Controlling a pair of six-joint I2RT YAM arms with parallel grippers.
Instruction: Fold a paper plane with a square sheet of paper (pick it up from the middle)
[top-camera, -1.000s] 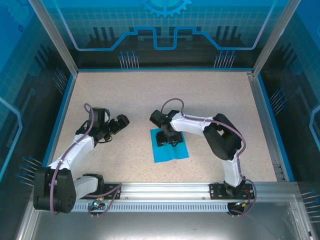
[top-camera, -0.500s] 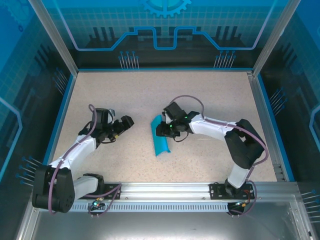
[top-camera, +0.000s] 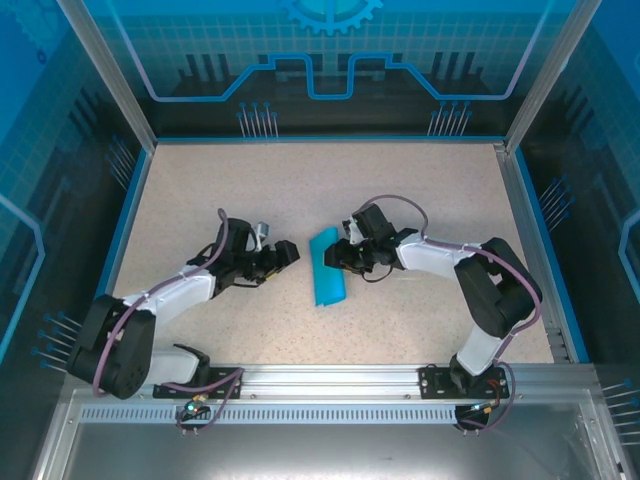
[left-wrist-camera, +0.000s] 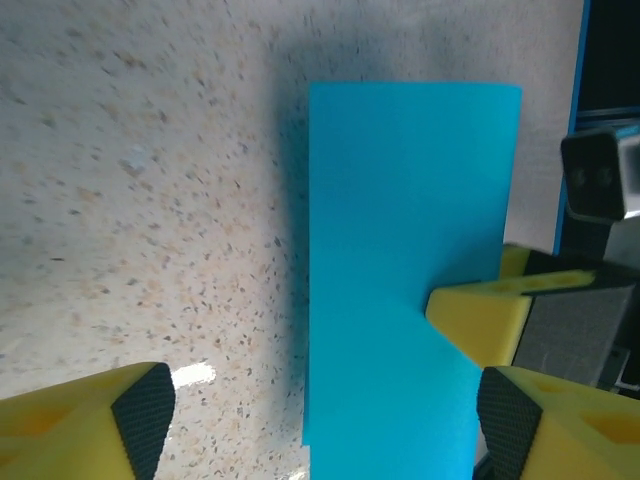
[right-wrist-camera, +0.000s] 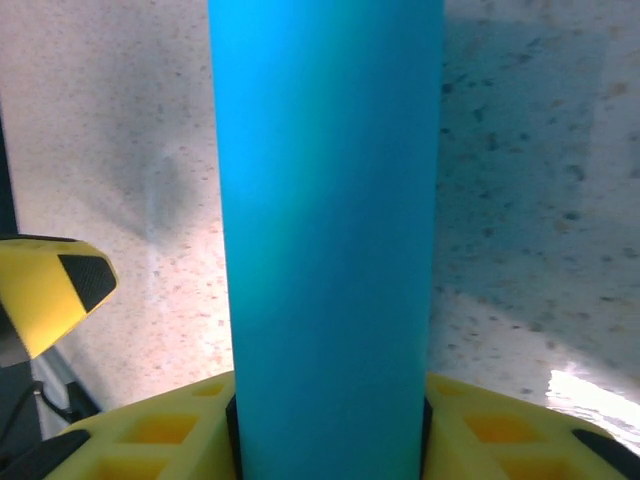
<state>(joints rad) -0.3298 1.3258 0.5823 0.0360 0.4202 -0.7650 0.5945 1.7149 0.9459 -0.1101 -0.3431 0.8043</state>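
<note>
Over the middle of the table (top-camera: 420, 200), the right gripper (top-camera: 337, 258) clamps the square sheet of paper (top-camera: 326, 285) by its centre so it hangs doubled, probably lifted clear, while the left gripper (top-camera: 291, 250), jaws apart, faces its edge to help crease.

The speckled beige, blue-edged table (top-camera: 420, 190) spans the middle of the top view. Near frame centre is 1 folded turquoise square sheet of paper (top-camera: 326, 268); whether it rests on the tabletop cannot be told.
</note>
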